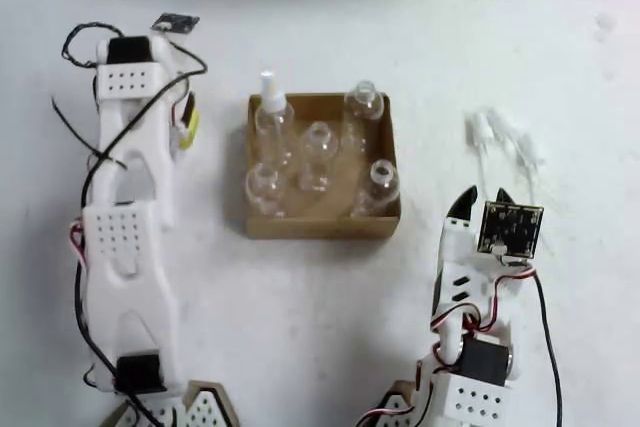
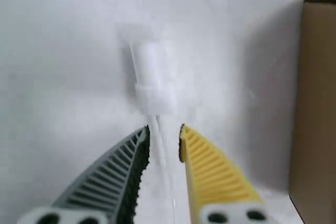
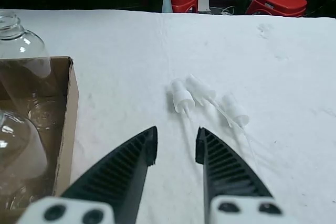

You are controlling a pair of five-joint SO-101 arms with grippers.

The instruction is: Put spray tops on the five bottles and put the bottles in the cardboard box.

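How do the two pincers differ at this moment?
The left pincer has one grey and one yellow finger; the right pincer has two black ones. A lone spray top's tube runs between the left pincer's fingers; nothing sits between the right pincer's, and three loose spray tops lie ahead of it. Both are open, with ribbed inner faces.

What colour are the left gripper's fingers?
One grey, one yellow on the left gripper; left wrist view.

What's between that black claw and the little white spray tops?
Nothing: only bare table between the right claw and the spray tops, seen in the right wrist view.
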